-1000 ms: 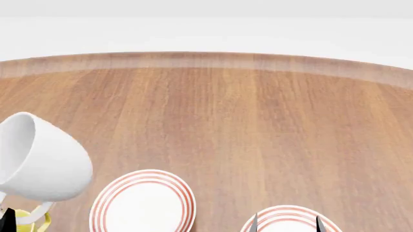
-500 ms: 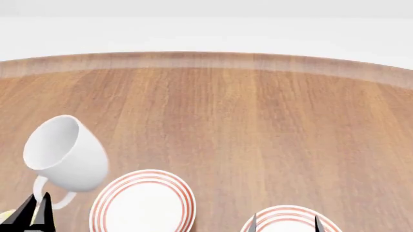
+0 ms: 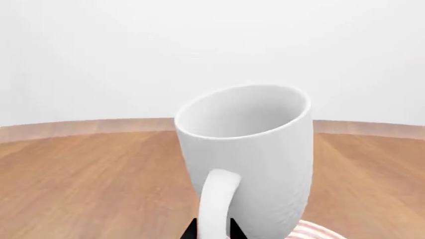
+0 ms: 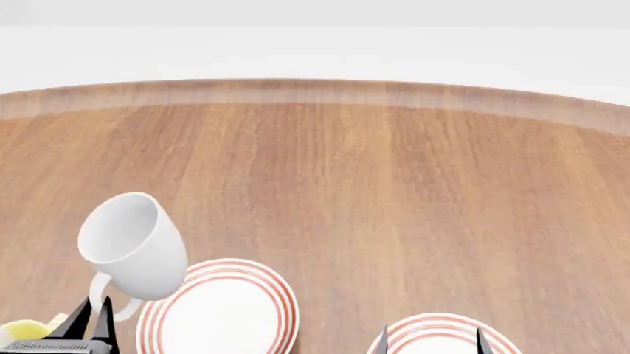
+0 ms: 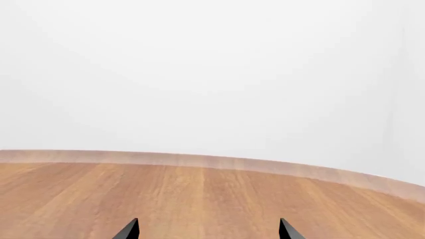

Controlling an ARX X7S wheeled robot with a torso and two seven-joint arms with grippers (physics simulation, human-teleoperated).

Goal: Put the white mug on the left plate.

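The tall white mug (image 4: 135,245) hangs tilted in the air, its mouth leaning up and to the left, just left of the left plate (image 4: 218,308). My left gripper (image 4: 91,318) is shut on its loop handle (image 3: 216,204), with a black fingertip on each side of it. The mug's body (image 3: 256,154) fills the left wrist view, and a sliver of the red-ringed plate (image 3: 312,233) shows beside its base. My right gripper (image 4: 430,342) stands open over the right plate (image 4: 440,338); its fingertips (image 5: 128,231) are wide apart with nothing between them.
A yellow mug part (image 4: 22,332) peeks in at the bottom left behind my left gripper. The round wooden table (image 4: 374,177) stretches away to its far rim (image 4: 315,92), with a white wall behind.
The white mug has moved right and down towards the left plate, carried by my left gripper, which has come further into view. The right gripper has not moved.
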